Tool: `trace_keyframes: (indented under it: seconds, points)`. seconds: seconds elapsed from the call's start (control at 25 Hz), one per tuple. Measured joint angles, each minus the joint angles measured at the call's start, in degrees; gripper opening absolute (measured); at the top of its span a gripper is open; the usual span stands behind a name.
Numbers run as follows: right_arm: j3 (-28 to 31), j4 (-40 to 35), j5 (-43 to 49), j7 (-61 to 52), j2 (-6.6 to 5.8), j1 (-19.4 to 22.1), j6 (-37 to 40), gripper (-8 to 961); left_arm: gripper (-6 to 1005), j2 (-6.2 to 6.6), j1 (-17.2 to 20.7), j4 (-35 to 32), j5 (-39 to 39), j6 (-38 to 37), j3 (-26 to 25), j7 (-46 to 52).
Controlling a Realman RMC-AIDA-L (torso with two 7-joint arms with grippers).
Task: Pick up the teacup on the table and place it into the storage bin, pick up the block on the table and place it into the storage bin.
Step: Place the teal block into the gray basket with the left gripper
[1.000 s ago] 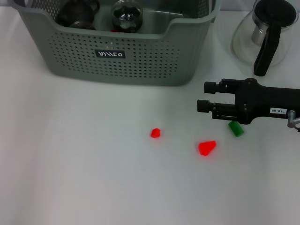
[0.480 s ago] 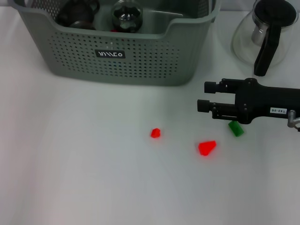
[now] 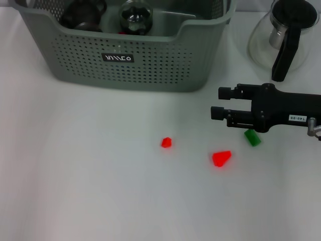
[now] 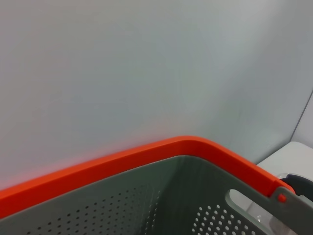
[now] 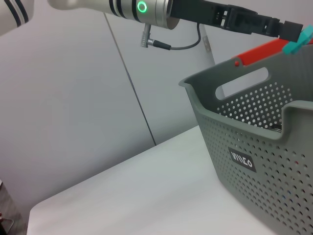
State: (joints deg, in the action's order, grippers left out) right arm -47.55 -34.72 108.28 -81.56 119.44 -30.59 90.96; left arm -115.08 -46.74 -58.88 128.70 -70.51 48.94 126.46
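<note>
now the right gripper point(image 3: 215, 103), jaws apart and empty, should drop onto the green block point(image 3: 252, 137) at its 5 o'clock before carrying it to the storage bin point(image 3: 150, 65)

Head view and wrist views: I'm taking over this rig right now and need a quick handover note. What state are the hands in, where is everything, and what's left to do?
Right hand: open, empty, low over the table, just beside the green block.
Left hand: up over the far side of the storage bin.
Storage bin: holds two dark rounded items, likely including the teacup.
On the table: small red block, larger red block and the green block; a glass pot stands to the bin's right.
Done: probably the teacup.
Left: no block picked up yet.
</note>
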Motion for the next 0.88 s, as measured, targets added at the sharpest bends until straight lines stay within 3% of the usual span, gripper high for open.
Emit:
trace_keyframes:
  seconds: [0.28, 0.72, 0.8, 0.88]
  points:
    - [0.0, 0.0, 0.0, 0.0, 0.0, 0.0, 0.0, 674, 786, -0.05, 0.0, -0.3, 0.4, -0.2, 0.8, 0.2]
    - [0.0, 0.0, 0.0, 0.0, 0.0, -0.1, 0.0, 675, 580, 0.07, -0.2, -1.4, 3.3, -0.8, 1.3, 2.4]
    - [0.0, 0.0, 0.0, 0.0, 0.0, -0.1, 0.0, 675, 341, 0.01, -0.2, -1.9, 3.5, -1.0, 1.4, 2.4]
    - [0.0, 0.0, 0.0, 0.0, 0.0, -0.1, 0.0, 674, 315, 0.01, -0.1, -2.4, 3.5, -1.3, 1.5, 2.4]
